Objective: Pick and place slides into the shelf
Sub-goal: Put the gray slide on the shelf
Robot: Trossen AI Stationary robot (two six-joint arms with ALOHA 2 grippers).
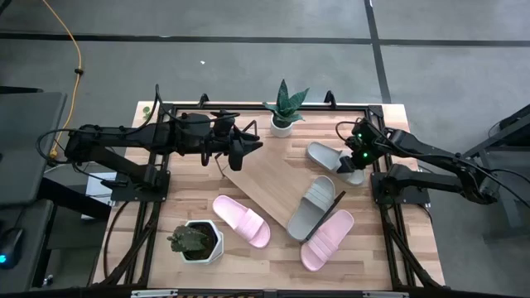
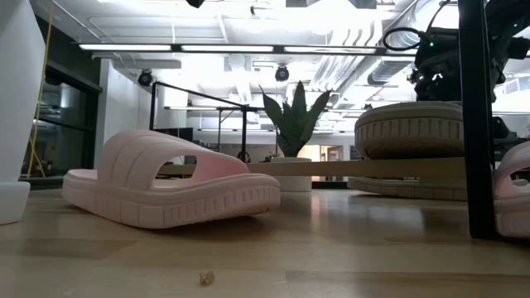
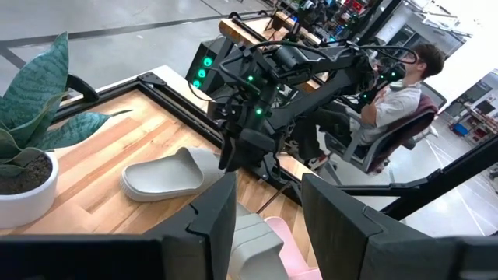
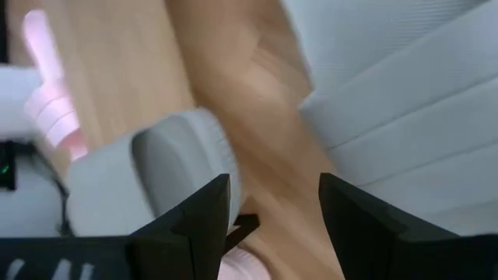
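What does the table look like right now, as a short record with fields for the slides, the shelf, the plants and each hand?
shelf: light-wood board lying diagonally mid-table
grey slides: one on the shelf's near end; one on the tabletop under the right hand
pink slides: one on the tabletop left of the shelf; one just past the shelf's near end frame
plants: snake plant at the far edge; succulent pot near front left
left hand: open, empty, over the shelf's far end
right hand: open over the grey slide

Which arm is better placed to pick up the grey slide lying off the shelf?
Right: the right gripper hangs open directly over that grey slide, while the left gripper waits across the shelf.
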